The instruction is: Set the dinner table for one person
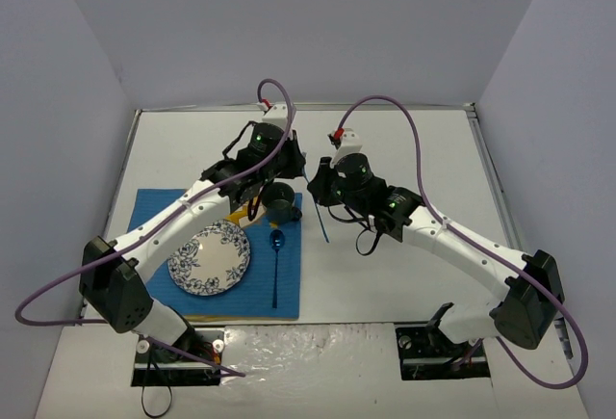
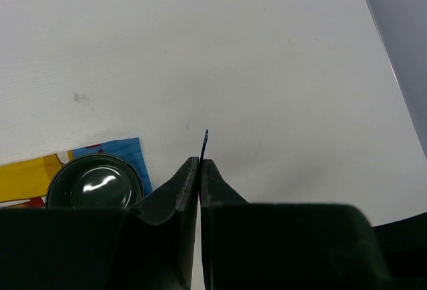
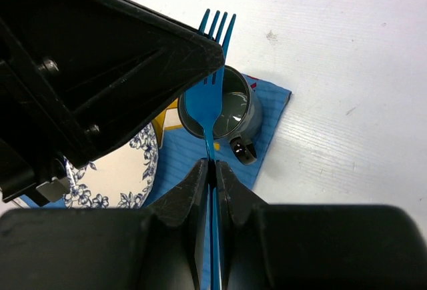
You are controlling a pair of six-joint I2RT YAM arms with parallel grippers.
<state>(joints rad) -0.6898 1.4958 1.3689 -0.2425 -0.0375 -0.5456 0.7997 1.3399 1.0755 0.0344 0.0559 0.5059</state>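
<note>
A blue fork [image 1: 322,224] hangs in the air between both grippers, over the right edge of the blue placemat [image 1: 159,212]. My right gripper [image 3: 213,165] is shut on its handle, with the tines [image 3: 217,23] pointing away. My left gripper [image 2: 200,163] is shut on the fork too, and a thin blue tip [image 2: 205,140] sticks out past its jaws. Its black finger [image 3: 133,57] reaches the base of the fork's tines in the right wrist view. In the top view the left gripper [image 1: 300,170] and the right gripper [image 1: 318,197] meet above the white dinner table [image 1: 414,149].
On the placemat lie a blue-patterned plate [image 1: 210,259], a dark mug [image 1: 281,202] at its far right corner and a blue spoon [image 1: 276,265] along its right side. The mug also shows below both wrists [image 2: 93,183] [image 3: 233,107].
</note>
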